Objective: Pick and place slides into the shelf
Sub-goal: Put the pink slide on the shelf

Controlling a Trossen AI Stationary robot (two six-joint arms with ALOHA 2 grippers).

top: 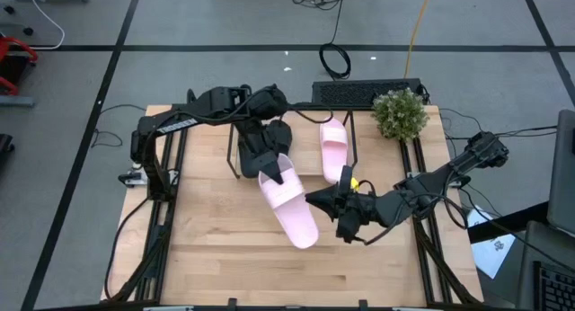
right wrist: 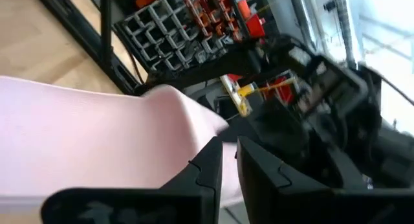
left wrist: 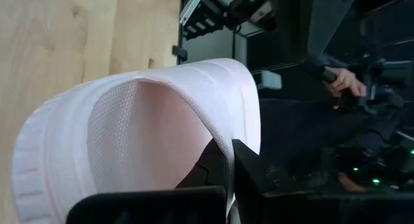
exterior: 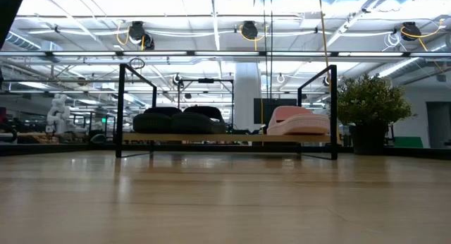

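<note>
A pale pink slide (top: 292,208) is lifted over the middle of the table between both arms; the low view shows nothing of it on the tabletop. My left gripper (top: 272,170) is shut on its far end, and my right gripper (top: 313,200) is shut at its right side. Behind it stands the shelf (exterior: 225,137). On its wooden board rest the black pair (exterior: 180,120) on the left and the other pink slide (exterior: 296,120) on the right, soles down. A gap stays between them. My left gripper (left wrist: 229,175) pinches a thin pink edge (left wrist: 228,156) at the slide's strap end between its two fingers. It comes from the far left, slanting down. The slide hangs clear of the table, stretching toward the near right. My right gripper (right wrist: 229,162) meets the slide's right side edge (right wrist: 194,136), coming roughly level from the table's right. Its fingers stand almost together with a sliver of pink between them. The left finger (right wrist: 207,166) hides most of the contact.
A potted plant (top: 400,113) stands at the far right corner, beside the shelf. A dark keyboard (top: 359,93) lies behind the shelf. Black frame rails (top: 166,221) run along both table sides. Bare wood lies near the front edge. A person's hand (left wrist: 343,81) shows beyond the table.
</note>
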